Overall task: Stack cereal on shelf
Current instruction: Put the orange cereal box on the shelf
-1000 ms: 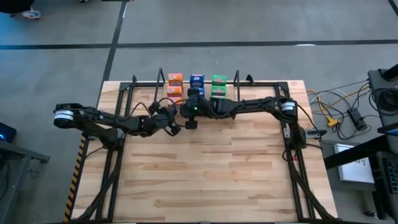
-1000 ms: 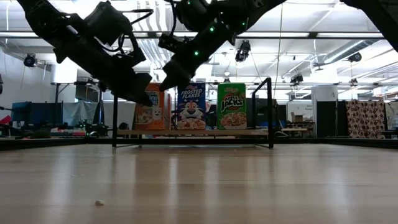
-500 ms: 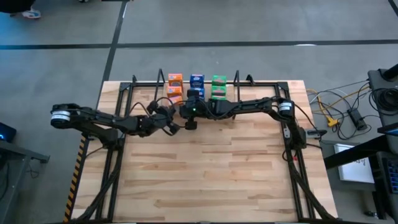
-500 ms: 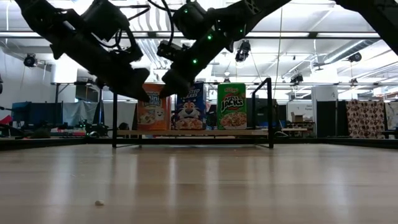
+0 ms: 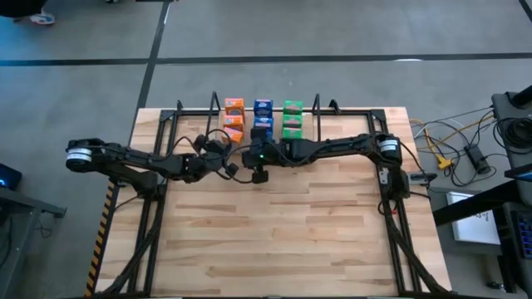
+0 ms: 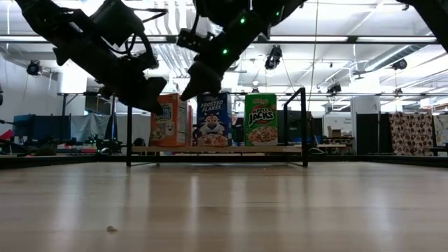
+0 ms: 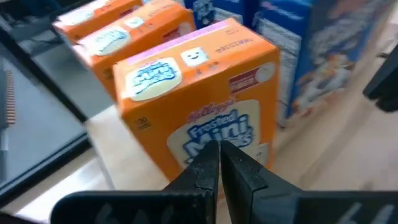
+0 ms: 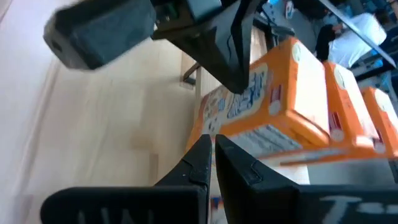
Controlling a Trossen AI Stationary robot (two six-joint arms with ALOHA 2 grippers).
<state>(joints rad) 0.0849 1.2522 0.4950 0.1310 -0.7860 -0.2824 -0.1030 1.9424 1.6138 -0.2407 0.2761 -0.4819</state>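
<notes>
Orange, blue and green cereal boxes stand upright in rows on the black rod shelf at the table's far edge. My left gripper is shut, with its tips at the printed front of the nearest orange box. It also shows in the low view. My right gripper is shut and empty. It hangs above the table just near of the blue row, and shows in the low view. My left gripper's shut fingertips stand against the lower front face of the nearest orange box, slanting downward from the table's near-left side. The box stands upright on the shelf. I cannot tell whether the tips touch it.
The shelf's upright hoop ends flank the rows. Bare wooden table top lies near of both arms. Cables and equipment lie beyond the table's right edge.
My right gripper has gone toward the table's near edge, away from the boxes. My left gripper has drawn slightly toward the left edge. The nearest orange box has turned a little, so that one side of it now shows in the low view.
</notes>
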